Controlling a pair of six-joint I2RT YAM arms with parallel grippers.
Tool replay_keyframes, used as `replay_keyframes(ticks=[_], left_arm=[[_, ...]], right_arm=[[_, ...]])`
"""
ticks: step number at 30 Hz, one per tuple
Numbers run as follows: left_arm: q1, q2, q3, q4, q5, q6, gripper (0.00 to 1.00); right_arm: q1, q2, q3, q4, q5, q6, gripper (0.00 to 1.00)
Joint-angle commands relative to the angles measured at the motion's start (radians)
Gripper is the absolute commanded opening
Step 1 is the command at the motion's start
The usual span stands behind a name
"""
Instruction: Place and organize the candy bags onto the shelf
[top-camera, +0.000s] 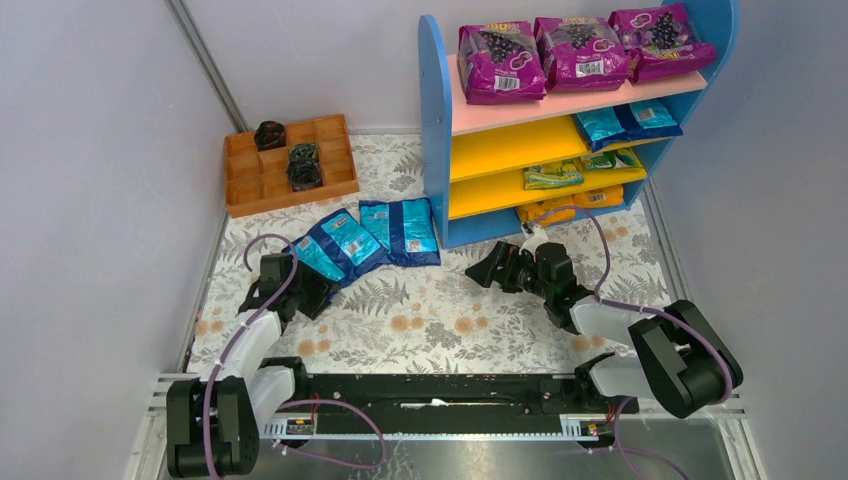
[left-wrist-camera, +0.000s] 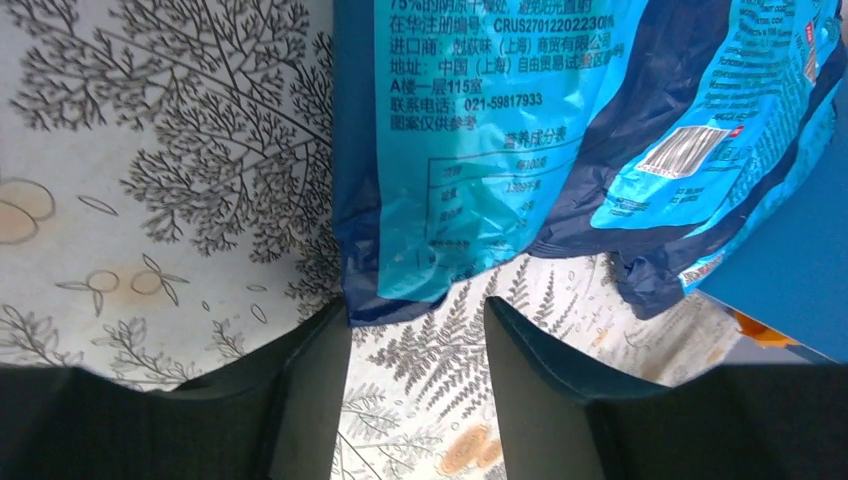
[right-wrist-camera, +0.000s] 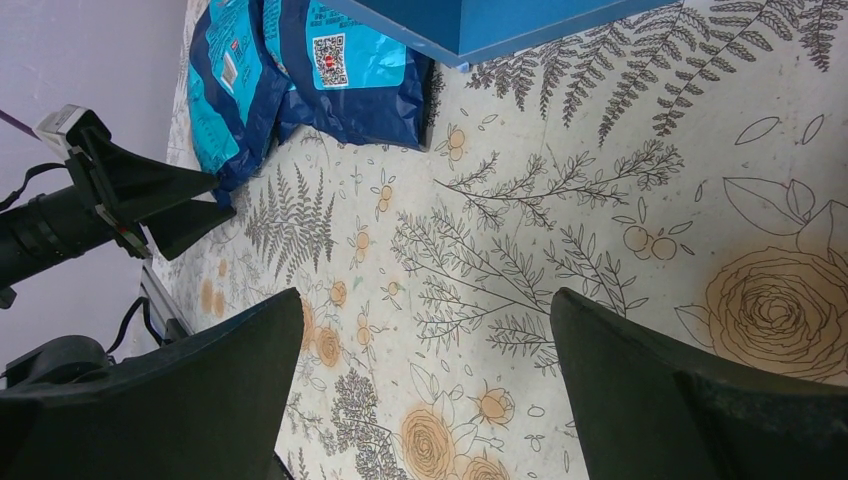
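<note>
The blue candy bag (left-wrist-camera: 470, 150) lay lengthwise at 12 o'clock of the left fingers (left-wrist-camera: 300, 400), which stood part-spread, gripping nothing. The right fingers (right-wrist-camera: 200, 390), wide apart, were farther off.

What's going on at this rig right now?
A two-arm robot is shelving candy bags. The shelf is already partly stocked. Two blue candy bags lie on the table just left of it. The left gripper sits at the near edge of the leftmost blue bag, jaws apart, nothing gripped yet. The right gripper hovers open and empty over the table in front of the shelf.
</note>
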Motion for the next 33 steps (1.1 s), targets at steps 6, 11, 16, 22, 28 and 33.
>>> replay_keyframes(ticks=[6, 11, 16, 22, 28, 33], left_arm=[[0.003, 0.002, -0.014, 0.127, 0.000, 0.028, 0.29], [0.003, -0.017, 0.002, 0.114, 0.032, 0.059, 0.04], [0.002, -0.060, 0.023, 0.089, 0.130, 0.061, 0.00], [-0.094, -0.166, 0.012, 0.088, 0.245, -0.039, 0.00], [-0.388, -0.238, -0.026, 0.169, 0.139, -0.217, 0.00], [-0.579, -0.201, -0.047, 0.262, 0.071, -0.292, 0.00]], right_arm=[[0.006, 0.030, 0.027, 0.036, -0.019, 0.001, 1.00], [0.005, 0.039, 0.032, 0.035, -0.020, 0.002, 1.00], [0.005, 0.050, 0.039, 0.030, -0.021, 0.004, 1.00], [0.006, 0.079, 0.072, -0.003, -0.042, 0.025, 1.00], [0.067, 0.190, 0.030, 0.287, -0.122, 0.327, 1.00], [0.208, 0.353, 0.042, 0.575, -0.089, 0.556, 1.00]])
